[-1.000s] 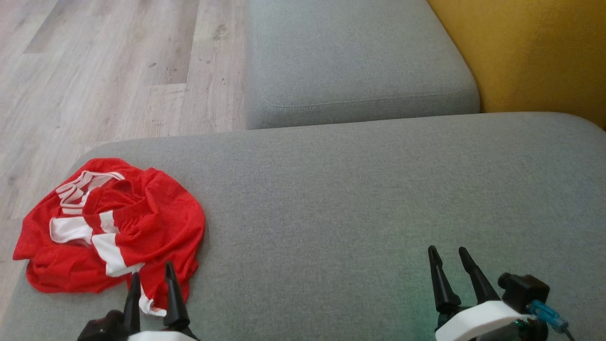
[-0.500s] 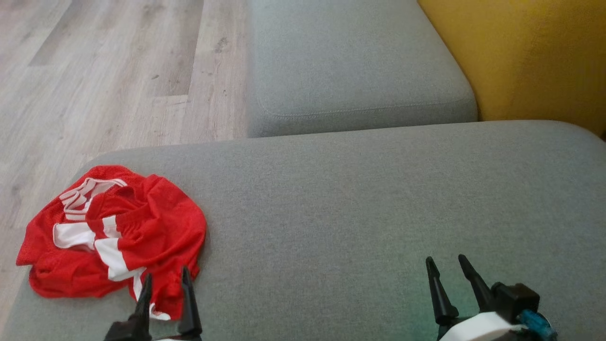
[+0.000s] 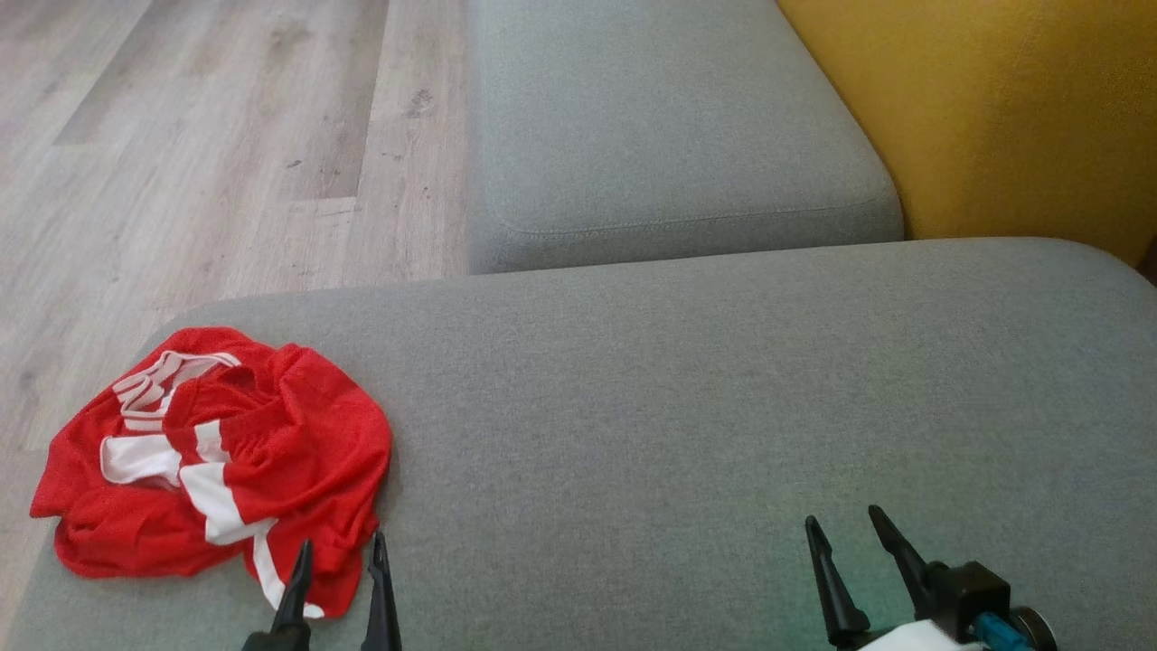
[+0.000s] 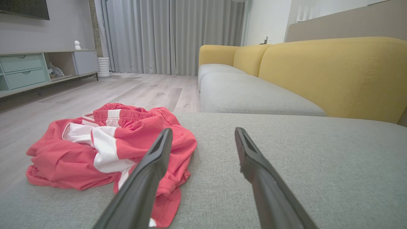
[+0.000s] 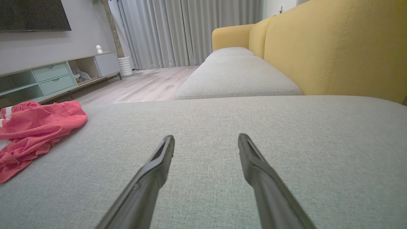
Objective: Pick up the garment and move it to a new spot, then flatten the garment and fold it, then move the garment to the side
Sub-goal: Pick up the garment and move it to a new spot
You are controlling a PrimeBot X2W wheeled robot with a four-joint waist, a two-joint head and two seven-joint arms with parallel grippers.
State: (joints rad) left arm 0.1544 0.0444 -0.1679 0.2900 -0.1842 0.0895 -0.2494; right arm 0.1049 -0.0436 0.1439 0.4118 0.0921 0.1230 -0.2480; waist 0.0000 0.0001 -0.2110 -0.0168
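The garment is a crumpled red piece with white stripes, lying at the left end of the grey sofa cushion. It also shows in the left wrist view as the garment and at the left edge of the right wrist view as the garment. My left gripper stands open just at the garment's near edge, its left finger over the red cloth and nothing between the jaws. My right gripper is open over bare cushion at the lower right, far from the garment.
A second grey seat cushion lies beyond, with a yellow sofa back to the right. Wooden floor runs past the cushion's left edge. A TV cabinet and curtains stand at the room's far side.
The head camera has shifted, so the whole picture sits lower. Both grippers show lower in view, and the left one further right along the garment's near edge. Both stay open.
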